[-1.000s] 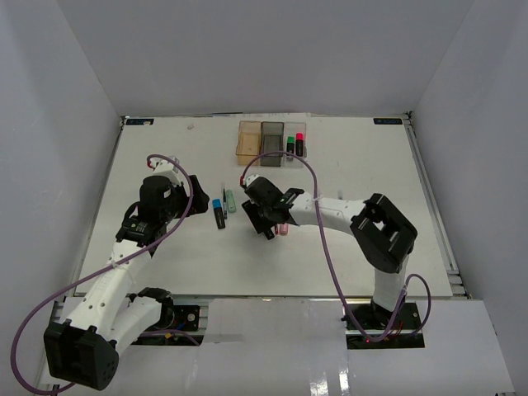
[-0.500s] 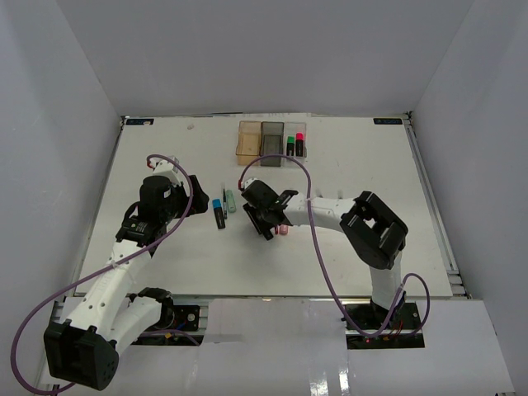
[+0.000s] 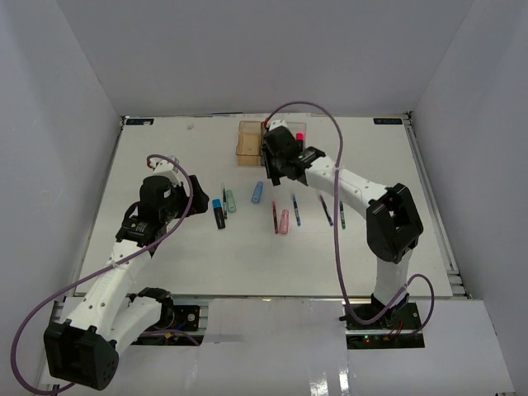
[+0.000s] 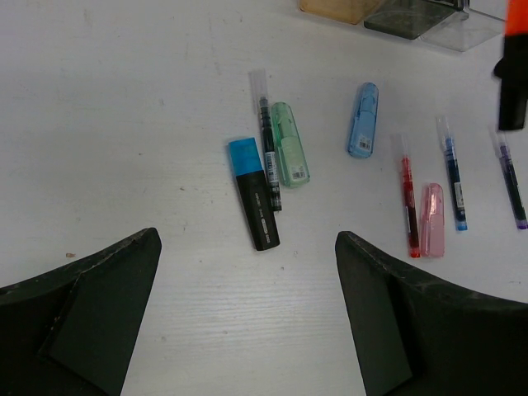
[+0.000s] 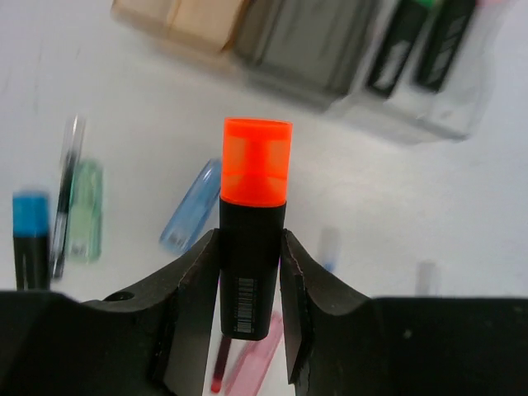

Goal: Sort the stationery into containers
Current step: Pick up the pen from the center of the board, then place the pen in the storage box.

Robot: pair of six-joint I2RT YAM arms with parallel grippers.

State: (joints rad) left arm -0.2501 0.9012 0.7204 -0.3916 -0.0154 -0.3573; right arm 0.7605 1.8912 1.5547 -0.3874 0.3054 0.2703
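Note:
My right gripper is shut on a black highlighter with an orange cap, held upright above the table just in front of the containers. It shows in the left wrist view too. The amber bin, grey bin and clear bin stand in a row. The clear bin holds two black highlighters, one green-capped, one pink-capped. My left gripper is open and empty over a blue-capped black highlighter. Beside that lie a thin pen and a mint highlighter.
A pastel blue highlighter, a red pen, a pink highlighter, a blue pen, a purple pen and a green pen lie mid-table. White walls close in the table on three sides.
My right gripper has lifted from the table's middle near the pink highlighter and swung back toward the bins with the orange-capped highlighter. The left arm has not moved.

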